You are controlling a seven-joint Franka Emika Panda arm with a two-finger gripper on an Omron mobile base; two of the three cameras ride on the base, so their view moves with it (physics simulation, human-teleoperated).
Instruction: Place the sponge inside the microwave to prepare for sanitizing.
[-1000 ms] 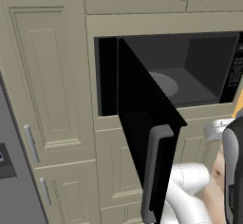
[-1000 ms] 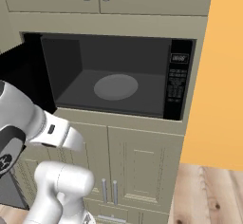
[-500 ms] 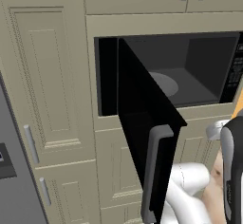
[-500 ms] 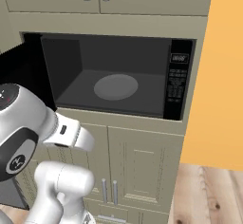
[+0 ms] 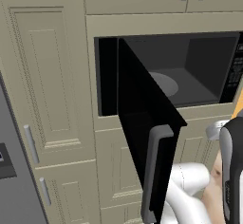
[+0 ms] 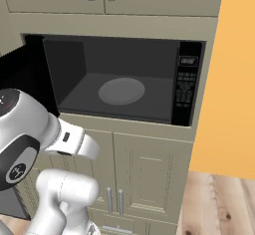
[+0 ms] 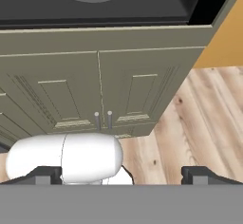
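In front of the open microwave [image 6: 119,79] our gripper [image 7: 121,174] hangs wide open and empty (turntable [image 6: 122,90] bare); next, we judge, we must fetch the sponge.

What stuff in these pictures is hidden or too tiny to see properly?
- Microwave button labels: too small to read in the right base view.
- Turntable: its left part is hidden behind the open door in the left base view; its top is cut off by the edge in the hand view.
- Gripper: open, just the two dark fingertips show at the bottom of the hand view.
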